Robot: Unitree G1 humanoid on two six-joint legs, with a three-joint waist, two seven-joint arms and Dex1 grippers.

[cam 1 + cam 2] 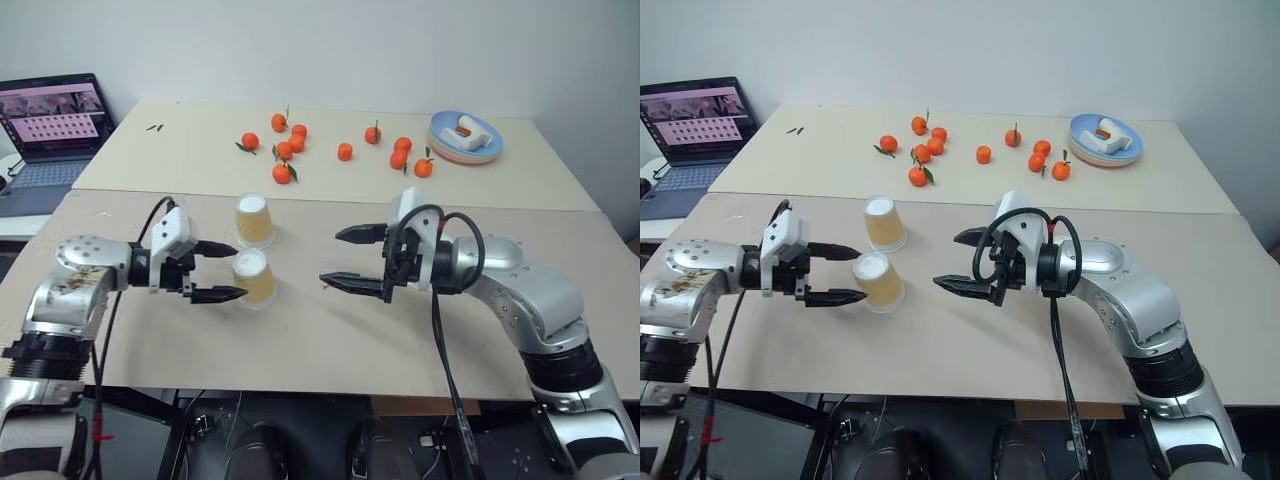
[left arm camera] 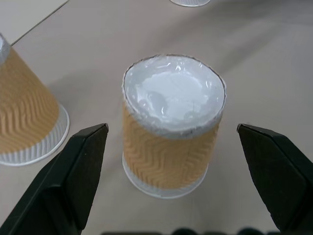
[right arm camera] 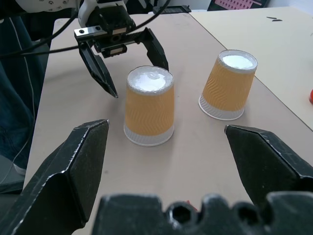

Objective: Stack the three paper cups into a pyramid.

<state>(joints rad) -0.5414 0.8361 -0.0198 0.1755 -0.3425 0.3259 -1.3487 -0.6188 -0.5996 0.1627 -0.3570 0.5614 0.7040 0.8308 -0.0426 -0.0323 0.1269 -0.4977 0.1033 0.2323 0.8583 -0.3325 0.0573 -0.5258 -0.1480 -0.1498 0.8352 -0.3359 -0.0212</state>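
Spanning the frame from lower left to right edge, two pale tables (image 1: 330, 340) abut along a seam, the nearer one carrying the work. At the upper left edge sits one open laptop (image 1: 52, 128). Two arms enter from the lower corners: the left gripper (image 1: 225, 271), at centre left, points toward the frame's middle with its two black fingers spread wide on either side of the near cup (image 1: 254, 278), not touching it; the right gripper (image 1: 342, 258), at centre right, points back toward the cups, jaws likewise wide apart and holding nothing. Two paper cups are counted in the head views, both inverted, white bases up, standing apart from each other at centre left; the far cup (image 1: 254, 219) stands just above the near one in the frame. The left wrist view shows a sliver of a third cup's rim (image 2: 190, 2) at its top edge. One stack of plates (image 1: 466, 142) at upper right holds a small white-and-orange object (image 1: 463, 129). Eleven tangerines (image 1: 283, 172) lie scattered across the far table at upper centre.
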